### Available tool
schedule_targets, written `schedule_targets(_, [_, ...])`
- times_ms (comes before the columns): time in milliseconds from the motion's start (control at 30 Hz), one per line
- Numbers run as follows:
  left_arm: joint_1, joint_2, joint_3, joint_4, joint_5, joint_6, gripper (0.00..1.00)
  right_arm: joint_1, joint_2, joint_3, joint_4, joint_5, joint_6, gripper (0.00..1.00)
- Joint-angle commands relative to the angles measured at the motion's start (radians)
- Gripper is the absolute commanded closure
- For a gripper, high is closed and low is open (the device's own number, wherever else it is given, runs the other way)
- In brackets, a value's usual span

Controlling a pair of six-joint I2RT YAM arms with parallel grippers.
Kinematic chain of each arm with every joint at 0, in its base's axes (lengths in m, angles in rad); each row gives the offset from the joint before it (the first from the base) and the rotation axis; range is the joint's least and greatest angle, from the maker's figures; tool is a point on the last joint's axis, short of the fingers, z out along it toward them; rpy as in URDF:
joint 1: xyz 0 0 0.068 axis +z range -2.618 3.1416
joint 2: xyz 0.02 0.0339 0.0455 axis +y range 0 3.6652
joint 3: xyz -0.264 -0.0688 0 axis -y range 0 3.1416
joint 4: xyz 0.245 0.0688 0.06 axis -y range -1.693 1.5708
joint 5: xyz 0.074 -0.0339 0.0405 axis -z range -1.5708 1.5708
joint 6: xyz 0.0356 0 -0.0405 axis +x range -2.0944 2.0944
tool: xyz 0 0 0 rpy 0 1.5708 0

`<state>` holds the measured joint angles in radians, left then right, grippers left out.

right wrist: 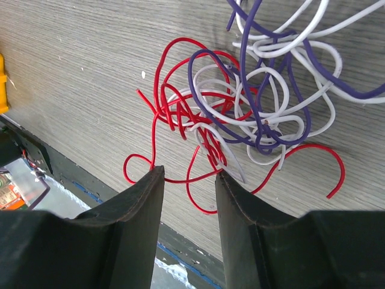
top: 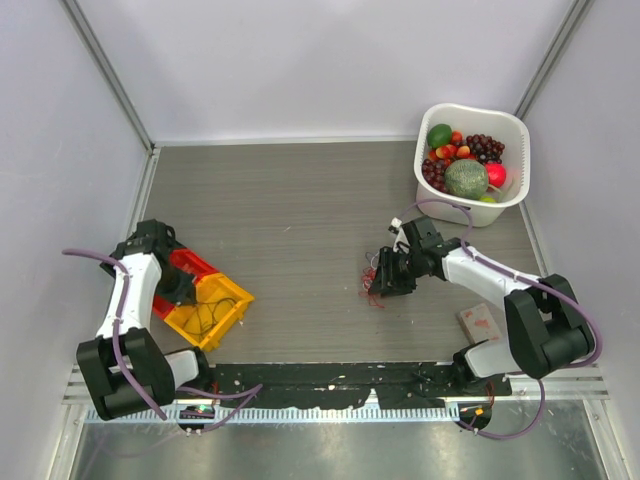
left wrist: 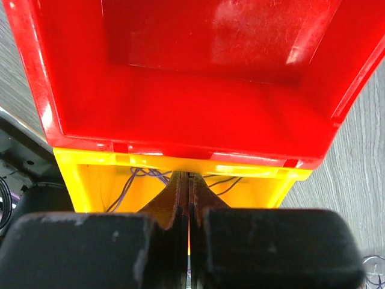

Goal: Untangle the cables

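Note:
The cables (right wrist: 252, 114) lie as a loose tangle of red, white and purple wires on the grey table; in the top view they (top: 372, 288) are a small clump at mid-table. My right gripper (right wrist: 189, 173) hovers just over the tangle's near edge, open, and a red strand (right wrist: 180, 179) runs across the gap between its fingertips. The top view shows this gripper (top: 385, 282) beside the clump. My left gripper (left wrist: 189, 176) is shut on nothing, at the seam between a red bin (left wrist: 210, 78) and a yellow bin (left wrist: 84, 180). Thin purple and dark wires (left wrist: 144, 174) lie in the yellow bin.
The red bin (top: 190, 263) and yellow bin (top: 228, 292) sit at the left, by my left gripper (top: 183, 290). A white basket (top: 515, 130) of fruit stands at the back right. A pinkish block (top: 480, 320) lies near the right arm's base. Walls close in on three sides.

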<state>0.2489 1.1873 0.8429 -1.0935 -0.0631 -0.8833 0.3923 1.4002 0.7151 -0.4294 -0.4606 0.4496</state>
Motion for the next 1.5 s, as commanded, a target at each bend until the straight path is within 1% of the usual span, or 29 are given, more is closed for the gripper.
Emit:
schedule_targets(0, [-0.002, 0.011, 0.022, 0.053, -0.066, -0.049, 1.00, -0.003, -0.050, 0.047, -0.015, 0.019, 0.005, 0.55])
schedule_targets(33, [-0.002, 0.015, 0.028, 0.041, -0.060, -0.048, 0.98, -0.001, -0.055, 0.049, -0.016, 0.020, 0.004, 0.55])
schedule_targets(67, [-0.002, 0.015, 0.035, 0.031, -0.063, -0.048, 0.89, -0.003, -0.056, 0.049, -0.022, 0.020, 0.006, 0.55])
schedule_targets(133, [-0.002, -0.012, 0.051, -0.002, -0.082, -0.031, 0.67, -0.003, -0.058, 0.052, -0.026, 0.026, 0.004, 0.55])
schedule_targets(167, [-0.002, -0.029, 0.062, -0.018, -0.089, -0.028, 0.53, -0.003, -0.061, 0.053, -0.028, 0.028, 0.004, 0.55])
schedule_targets(200, [-0.002, -0.057, 0.070, -0.028, -0.083, -0.017, 0.44, -0.001, -0.060, 0.060, -0.034, 0.031, 0.006, 0.55])
schedule_targets(267, [-0.002, -0.110, 0.082, -0.048, -0.073, -0.013, 0.33, -0.003, -0.061, 0.067, -0.043, 0.043, 0.003, 0.55])
schedule_targets(333, [0.000, -0.165, 0.094, -0.040, -0.047, 0.006, 0.29, -0.001, -0.056, 0.081, -0.049, 0.057, 0.001, 0.55])
schedule_targets(433, [-0.010, -0.189, 0.137, -0.031, 0.014, 0.059, 0.28, -0.003, -0.052, 0.103, -0.071, 0.097, 0.008, 0.55])
schedule_targets(500, [-0.039, -0.189, 0.176, 0.010, 0.093, 0.108, 0.29, -0.003, -0.058, 0.124, -0.087, 0.128, 0.014, 0.55])
schedule_targets(600, [-0.159, -0.167, 0.209, 0.154, 0.215, 0.133, 0.30, -0.003, -0.061, 0.152, -0.106, 0.164, 0.018, 0.54])
schedule_targets(633, [-0.237, -0.154, 0.225, 0.200, 0.236, 0.133, 0.30, -0.003, -0.058, 0.156, -0.117, 0.177, 0.021, 0.53])
schedule_targets(700, [-0.412, -0.103, 0.258, 0.266, 0.236, 0.130, 0.30, -0.003, -0.055, 0.167, -0.134, 0.200, 0.026, 0.52])
schedule_targets(767, [-0.569, -0.030, 0.280, 0.332, 0.243, 0.121, 0.30, -0.004, -0.055, 0.176, -0.144, 0.227, 0.026, 0.50])
schedule_targets(800, [-0.667, 0.006, 0.291, 0.377, 0.264, 0.121, 0.30, -0.006, -0.052, 0.178, -0.150, 0.235, 0.029, 0.49])
schedule_targets(833, [-0.739, 0.055, 0.300, 0.412, 0.278, 0.121, 0.29, -0.007, -0.052, 0.182, -0.157, 0.244, 0.031, 0.49])
schedule_targets(900, [-0.857, 0.167, 0.344, 0.464, 0.325, 0.129, 0.29, -0.012, -0.047, 0.184, -0.163, 0.238, 0.038, 0.49])
schedule_targets(1000, [-0.996, 0.346, 0.427, 0.536, 0.391, 0.147, 0.32, -0.012, -0.047, 0.175, -0.155, 0.200, 0.066, 0.49])
schedule_targets(1067, [-1.062, 0.479, 0.493, 0.558, 0.434, 0.184, 0.32, -0.012, -0.064, 0.162, -0.157, 0.188, 0.086, 0.49])
schedule_targets(1100, [-1.088, 0.521, 0.522, 0.557, 0.447, 0.204, 0.32, -0.012, -0.073, 0.150, -0.157, 0.188, 0.101, 0.49])
schedule_targets(1167, [-1.135, 0.619, 0.573, 0.552, 0.453, 0.257, 0.31, -0.012, -0.112, 0.129, -0.157, 0.181, 0.122, 0.49])
schedule_targets(1233, [-1.160, 0.684, 0.610, 0.532, 0.442, 0.302, 0.30, -0.012, -0.147, 0.106, -0.161, 0.166, 0.132, 0.49])
schedule_targets(1333, [-1.165, 0.742, 0.631, 0.505, 0.398, 0.317, 0.30, -0.012, -0.206, 0.087, -0.201, 0.181, 0.142, 0.49])
schedule_targets(1467, [-1.165, 0.761, 0.618, 0.509, 0.393, 0.322, 0.34, -0.012, -0.291, 0.034, -0.210, 0.198, 0.181, 0.49])
